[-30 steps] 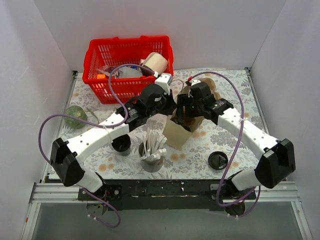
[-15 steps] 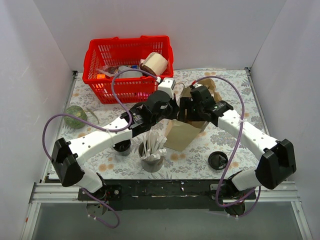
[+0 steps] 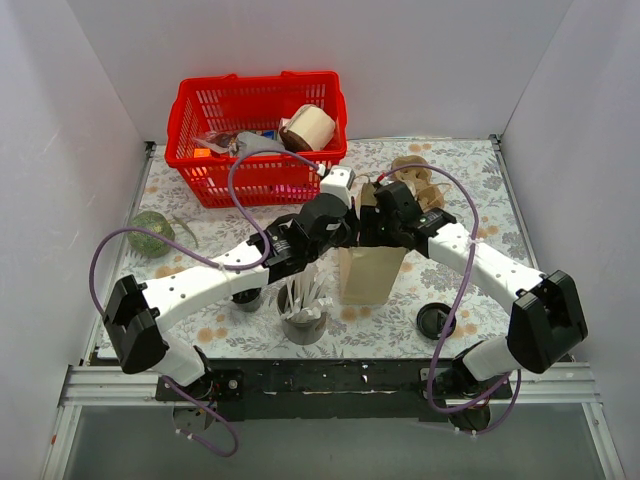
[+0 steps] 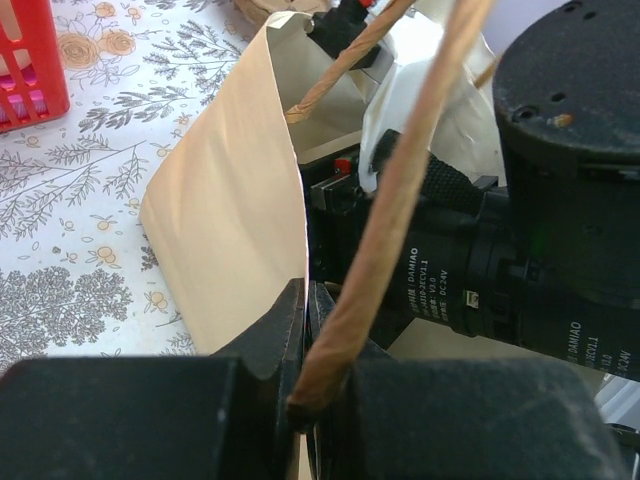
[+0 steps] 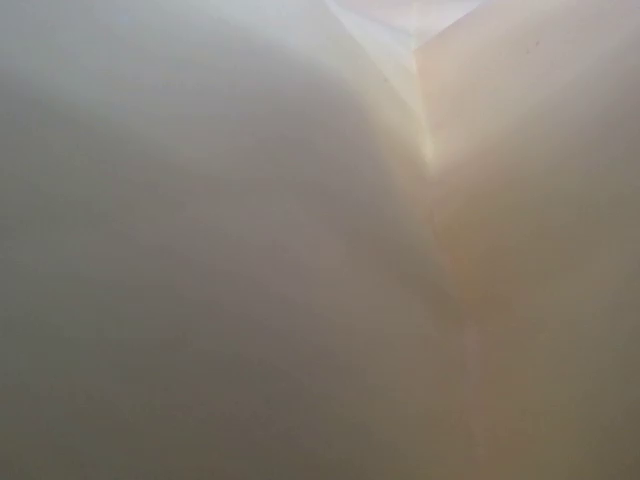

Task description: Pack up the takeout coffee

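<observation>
Takeout coffee unseen; paper bag (image 3: pixel 372 275) upright

The black motor housing (image 4: pixel 470 290) carries white lettering reading "DAMIAO" and "DC:24V".

I've got a red basket (image 3: pixel 200 175) up at eleven o'clock with a tan roll (image 3: pixel 308 127) in it. A paper bag (image 3: pixel 368 275) stands upright mid-table. There's a green ball (image 3: pixel 150 233) at nine, a grey stirrer cup (image 3: pixel 303 325) at six and a loose black lid (image 3: pixel 436 321) at five.
</observation>
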